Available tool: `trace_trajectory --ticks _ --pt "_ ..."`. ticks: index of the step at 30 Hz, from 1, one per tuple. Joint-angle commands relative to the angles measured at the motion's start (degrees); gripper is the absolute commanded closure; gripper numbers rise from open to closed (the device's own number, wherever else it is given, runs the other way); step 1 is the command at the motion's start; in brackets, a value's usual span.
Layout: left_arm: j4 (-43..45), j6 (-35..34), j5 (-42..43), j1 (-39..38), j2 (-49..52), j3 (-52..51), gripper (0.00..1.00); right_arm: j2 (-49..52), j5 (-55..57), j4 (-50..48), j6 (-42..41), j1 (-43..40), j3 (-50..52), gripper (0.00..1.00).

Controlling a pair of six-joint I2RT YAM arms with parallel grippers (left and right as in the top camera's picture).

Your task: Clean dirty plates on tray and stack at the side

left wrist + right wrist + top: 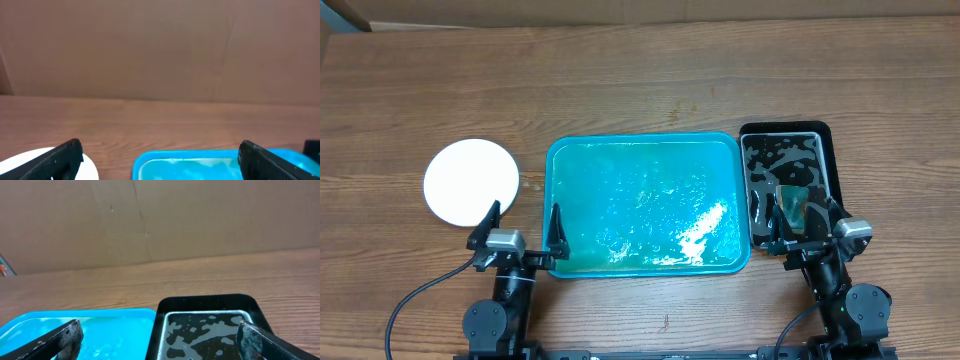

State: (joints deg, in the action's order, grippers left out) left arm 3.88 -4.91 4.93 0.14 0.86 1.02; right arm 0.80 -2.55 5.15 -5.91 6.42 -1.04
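Closest to the lenses are my two pincers: the left gripper (160, 149) and the right gripper (159, 330) each stand wide apart with nothing between their tips, low at the bottom edge of the overhead frame. Above them the turquoise tray (640, 200) fills the centre, glistening wet and bare of plates. At centre left a white plate (470, 182) sits on the table (640, 80), near the tray's left rim. Whether others lie stacked beneath it I cannot tell. On the right, a black tray (826, 140) holds puddled water and a greenish square I cannot identify. I judge the plate stiff, light, breakable and likely slick from washing. Lying flat, it offers only its thin rim, so I would pinch the near edge, one finger sliding under, and lift slowly.
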Motion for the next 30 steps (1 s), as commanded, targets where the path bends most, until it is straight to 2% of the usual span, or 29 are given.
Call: trace_trajectory --ticks 1,4,30 --pt "-2.3 5.2 0.7 0.3 -0.7 -0.8 0.00 -0.6 0.3 -0.4 0.4 -0.2 0.6 0.00" --pt "-7.7 4.9 1.8 0.3 -0.7 -0.8 0.01 -0.6 0.3 -0.4 0.4 -0.2 0.6 0.00" --pt "-7.7 4.5 1.9 0.3 -0.6 -0.7 0.00 -0.6 0.3 -0.4 0.4 -0.2 0.6 0.00"
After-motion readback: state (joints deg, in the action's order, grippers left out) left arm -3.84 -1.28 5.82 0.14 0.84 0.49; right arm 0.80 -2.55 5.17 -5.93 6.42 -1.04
